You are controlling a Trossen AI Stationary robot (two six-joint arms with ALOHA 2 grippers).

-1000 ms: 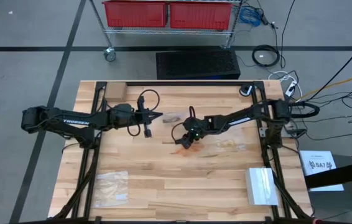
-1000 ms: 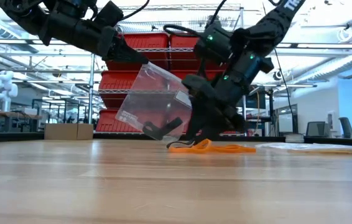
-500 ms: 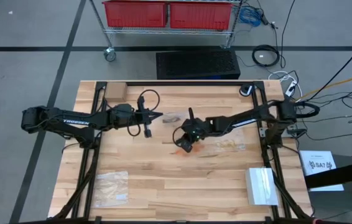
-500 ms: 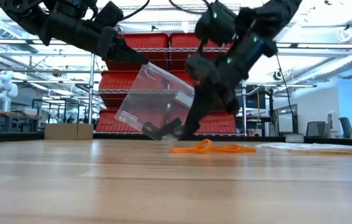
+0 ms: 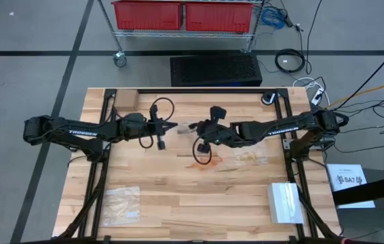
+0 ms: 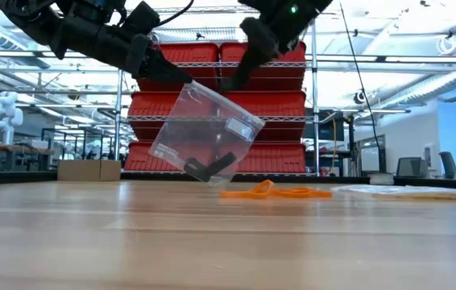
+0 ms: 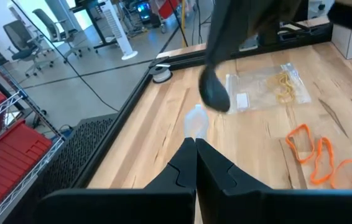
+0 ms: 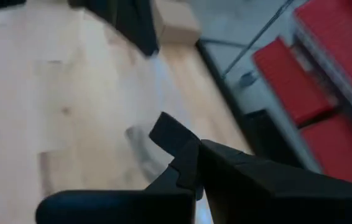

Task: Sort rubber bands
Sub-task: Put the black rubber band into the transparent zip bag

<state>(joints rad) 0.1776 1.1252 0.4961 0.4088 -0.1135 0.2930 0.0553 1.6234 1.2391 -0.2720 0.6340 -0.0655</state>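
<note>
Orange rubber bands point(image 6: 272, 192) are lying as thin looped strands on the table point(image 5: 178, 196), below the right pincer point(image 5: 197, 127), whose fingers are pressed together. Left pincer point(image 5: 174, 127) is clamping a clear bag point(image 6: 204, 133) holding black bands point(image 6: 209, 165). "TROSSEN" is showing on the left arm point(image 5: 77, 133).

Wooden table point(image 5: 178, 196), orange rubber bands point(image 5: 203, 161) (loose), clear bags point(image 5: 122, 205)
</note>
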